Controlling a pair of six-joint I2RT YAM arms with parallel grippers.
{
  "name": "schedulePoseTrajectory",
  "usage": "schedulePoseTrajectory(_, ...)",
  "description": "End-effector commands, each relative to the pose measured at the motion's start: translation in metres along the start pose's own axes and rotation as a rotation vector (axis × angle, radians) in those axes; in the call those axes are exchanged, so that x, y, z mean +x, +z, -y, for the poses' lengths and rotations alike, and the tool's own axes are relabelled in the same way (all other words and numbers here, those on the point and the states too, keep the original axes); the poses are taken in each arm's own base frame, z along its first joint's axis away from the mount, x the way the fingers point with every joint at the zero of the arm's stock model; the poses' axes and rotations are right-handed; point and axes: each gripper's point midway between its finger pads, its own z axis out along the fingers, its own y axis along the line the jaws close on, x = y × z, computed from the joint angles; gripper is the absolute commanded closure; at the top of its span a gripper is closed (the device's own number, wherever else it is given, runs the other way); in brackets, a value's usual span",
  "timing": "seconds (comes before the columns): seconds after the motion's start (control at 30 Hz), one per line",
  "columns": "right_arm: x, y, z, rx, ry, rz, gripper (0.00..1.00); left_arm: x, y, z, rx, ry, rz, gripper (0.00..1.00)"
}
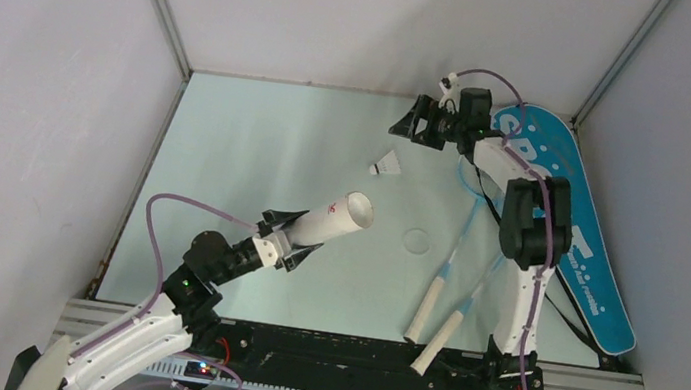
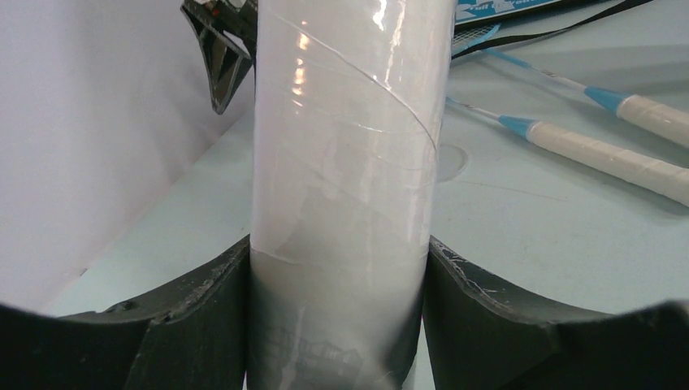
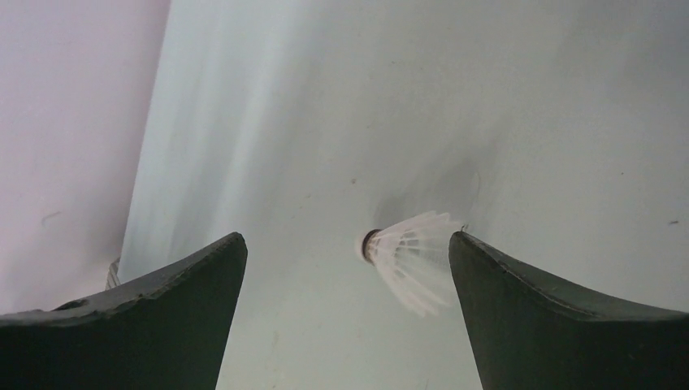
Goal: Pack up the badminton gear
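Two rackets point(image 1: 427, 310) lie side by side on the table point(image 1: 257, 143) in the top view, with their cream handles toward you at the near edge and their thin shafts running up toward the right arm. That arm crosses over them, so you can't see all of the heads. The blue bag point(image 1: 610, 300) lies flat along the right wall.

Your left gripper point(image 1: 294, 237) is clamped round the long white tube point(image 1: 333, 222) near its back end, with the open mouth aimed up and to the right in that view. One shuttlecock point(image 1: 386, 166) lies on its side just beyond that mouth, apart from it. Your right gripper point(image 1: 407, 120) hangs near the back wall, a little past the shuttlecock and not touching it. A faint round mark point(image 1: 415, 241) sits on the table between the tube and the rackets.

From the left wrist, the tube fills the middle of the picture (it blocks whatever lies straight ahead of it), and both fingers point(image 2: 203, 317) press against its sides. To the right you see the two handles, their blue collars, and the shafts leading to the bag's edge and its black strap point(image 2: 561, 28).

From the right wrist, the jaws stand wide apart with nothing held. The shuttlecock point(image 3: 410, 260) shows between them, cork to the left and feathers close to the right-hand finger. It is blurred, and you can't tell whether it touches.
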Motion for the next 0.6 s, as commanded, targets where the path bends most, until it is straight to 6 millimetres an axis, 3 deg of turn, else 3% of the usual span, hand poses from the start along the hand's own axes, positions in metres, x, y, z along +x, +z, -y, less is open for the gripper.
schedulePoseTrajectory(0.0, -0.011, 0.017, -0.001, 0.014, -0.020, -0.007, 0.03, -0.020, 0.000, -0.011, -0.038, 0.012, 0.036, 0.32)
schedulePoseTrajectory(0.27, 0.016, 0.042, 0.033, 0.083, 0.030, -0.094, 0.18, -0.021, -0.001, -0.013, -0.042, 0.013, 0.027, 0.32)
schedulePoseTrajectory(0.43, 0.035, 0.047, 0.038, 0.094, 0.049, -0.135, 0.28, -0.020, 0.000, -0.013, -0.044, 0.012, 0.026, 0.32)
schedulePoseTrajectory(0.57, 0.042, 0.050, 0.030, 0.064, 0.046, -0.154, 0.35, -0.018, 0.001, -0.013, -0.040, 0.010, 0.015, 0.32)
